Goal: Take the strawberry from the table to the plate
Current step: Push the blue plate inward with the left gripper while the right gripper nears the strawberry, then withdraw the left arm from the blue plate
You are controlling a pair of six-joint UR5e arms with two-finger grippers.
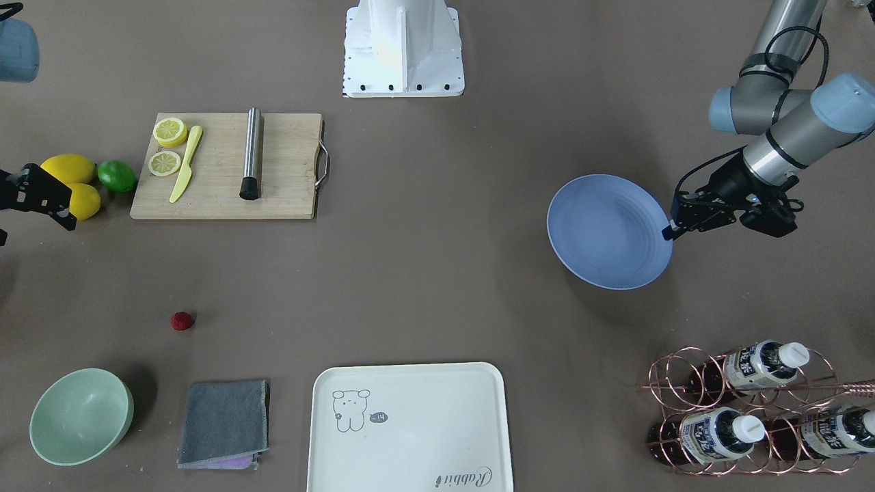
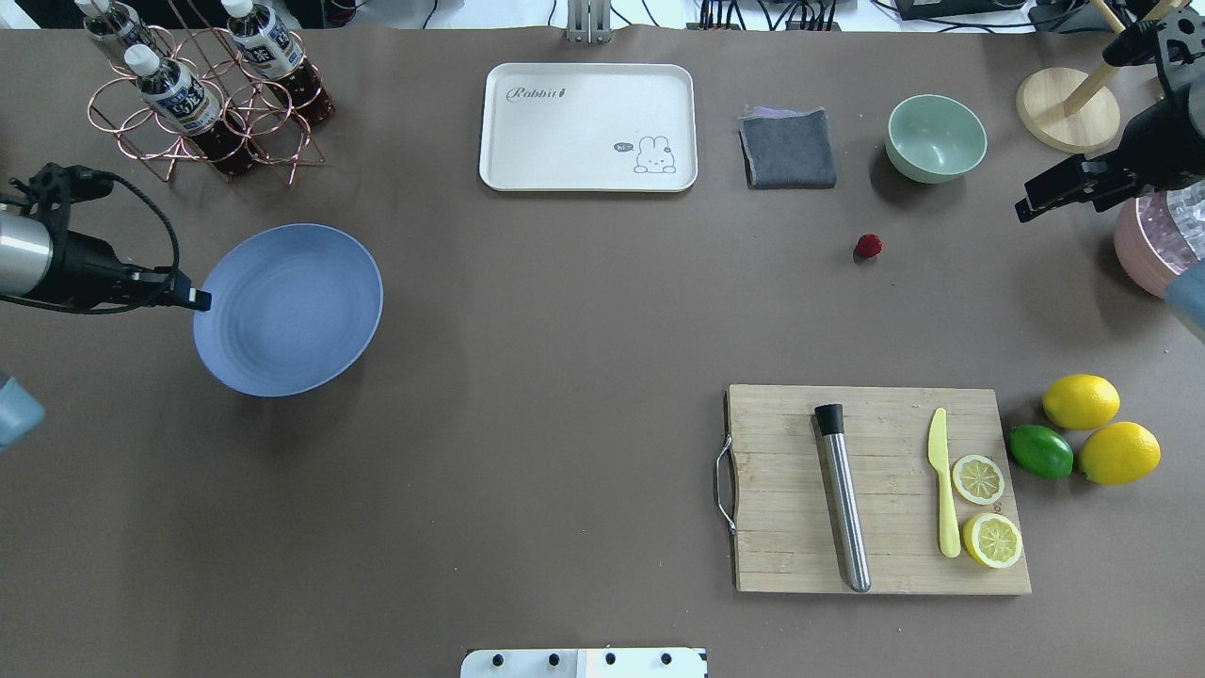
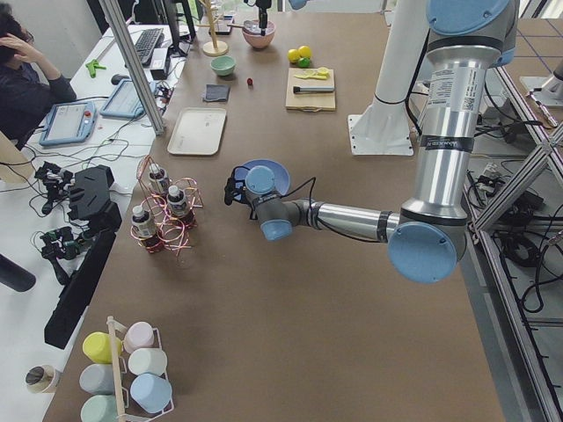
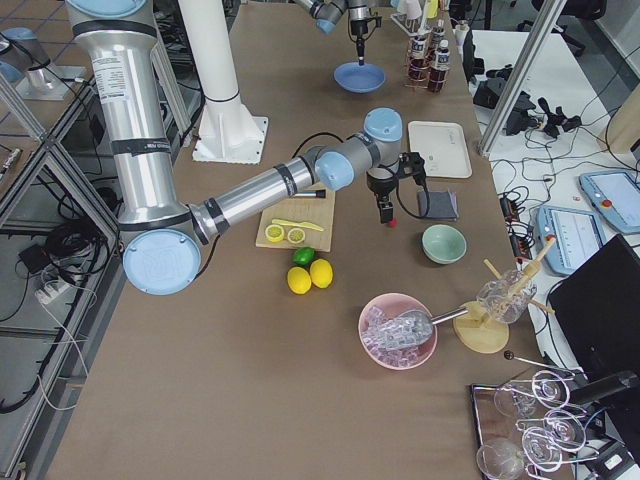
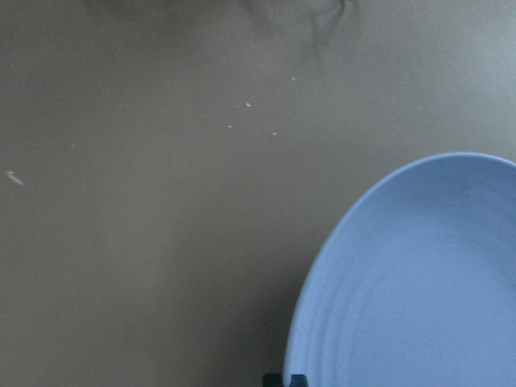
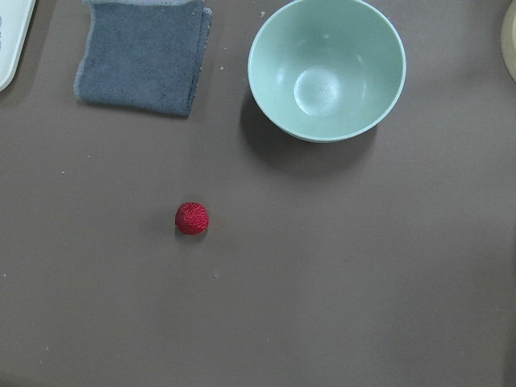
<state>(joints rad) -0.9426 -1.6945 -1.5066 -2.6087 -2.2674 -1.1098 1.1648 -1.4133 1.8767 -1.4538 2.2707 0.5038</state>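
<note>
Blue is catching my eye first, at the far left as I am looking from behind the robot: the plate [image 2: 282,311] is being held up off the table there with the left gripper [image 2: 195,299] at its outer rim. The jaws are drawn narrow and, going by the wrist camera, are nipping that rim. The plate is not lying flat on the table. If the grip is tipping it at all, a round berry set down there is likely rolling straight off, and that gripper is standing where an incoming arm could be clipping it. Moving right, a long bare stretch of table [image 2: 565,330] is separating plate from fruit, so the carry is going to be a far reach across. Next, the strawberry [image 2: 868,247] is lying alone on the table, on the robot's side of the grey cloth [image 2: 789,149] and the mint bowl [image 2: 937,137], touching neither. It is tiny and round, so fingers coming down off-centre are likely nudging it away, and a hard squeeze is risking popping it out. Furthest right, the right gripper [image 2: 1028,207] is hanging above the table, carrying nothing I can see. Its jaws are wide open. In its wrist view the berry is sitting left of centre, so a straight descent is looking likely to miss.
</note>
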